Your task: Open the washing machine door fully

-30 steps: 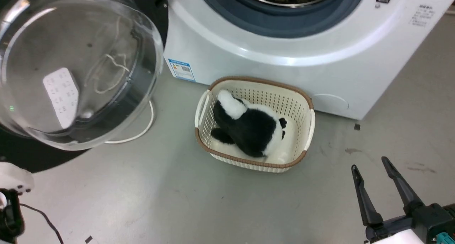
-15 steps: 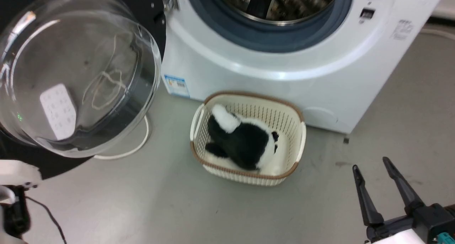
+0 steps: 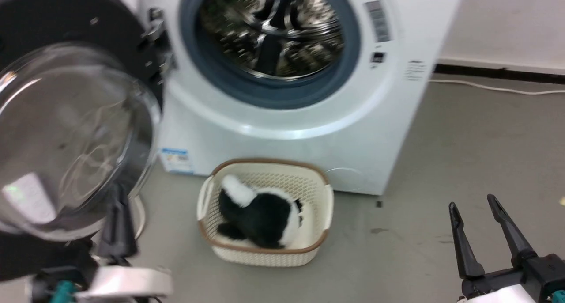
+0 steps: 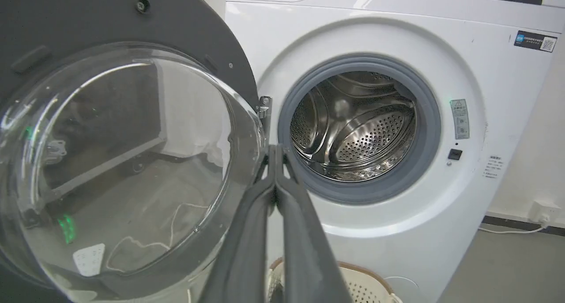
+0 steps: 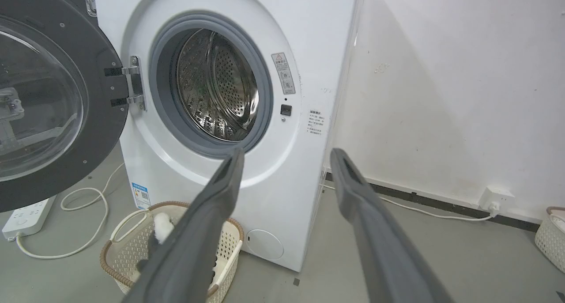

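Observation:
The washing machine door (image 3: pixel 66 135) stands swung wide to the left of the white machine, its black rim (image 5: pixel 102 117) around a clear glass bowl (image 4: pixel 123 161). The hinge (image 5: pixel 132 82) joins it to the machine front. My left gripper (image 3: pixel 115 192) rises at the lower left, in front of the bowl's lower edge. In the left wrist view the left gripper (image 4: pixel 275 148) is shut with nothing in it, pointing at the gap between door and drum. My right gripper (image 3: pixel 471 202) is open over the floor at the lower right, and the right gripper (image 5: pixel 288 153) faces the machine, well away from the door.
The steel drum opening (image 3: pixel 269 38) with its grey-blue ring is uncovered. A cream basket (image 3: pixel 318 206) with a black-and-white plush (image 3: pixel 260 219) sits on the floor before the machine. A power strip (image 5: pixel 26 214) and white cable (image 5: pixel 88 201) lie under the door. Another basket (image 5: pixel 551 236) stands far right.
The head camera has tilted up, so the whole picture has shifted down. My left gripper has risen into the head view at the lower left. The right gripper stays open.

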